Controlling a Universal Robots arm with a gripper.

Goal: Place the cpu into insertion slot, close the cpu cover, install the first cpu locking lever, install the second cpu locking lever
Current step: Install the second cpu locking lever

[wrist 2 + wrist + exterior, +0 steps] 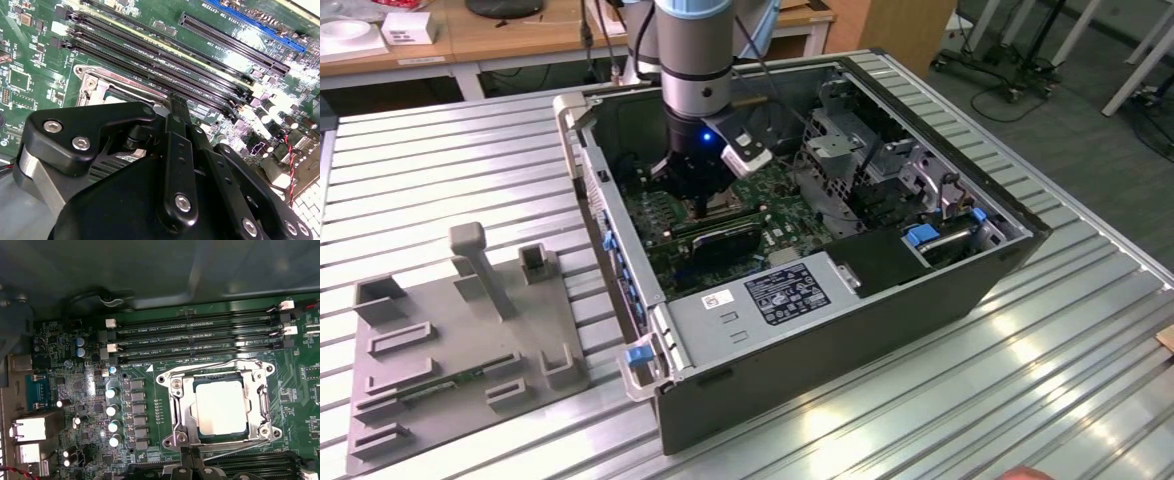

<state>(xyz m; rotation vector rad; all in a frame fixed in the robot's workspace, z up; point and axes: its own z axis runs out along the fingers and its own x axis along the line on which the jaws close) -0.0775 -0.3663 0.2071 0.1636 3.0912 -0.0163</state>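
In the first wrist view the cpu (221,407) lies flat in the insertion slot (260,430), its pale face showing through the cut-out of the cpu cover (182,407), which lies down over it. A thin wire lever (215,365) runs along one edge of the socket. My gripper (191,456) is shut with nothing between its fingers, its tips at the socket's edge by that lever's end. In the second wrist view the gripper (177,102) hides most of the socket (95,82). In the exterior view the gripper (702,207) reaches down inside the open computer case.
Long black memory slots (190,337) flank the socket on both sides. A row of capacitors (112,410) and rear ports (30,435) stand beside it. The case wall (607,230) and drive cage (854,150) hem the arm in. A grey fixture plate (454,350) lies at the exterior view's left.
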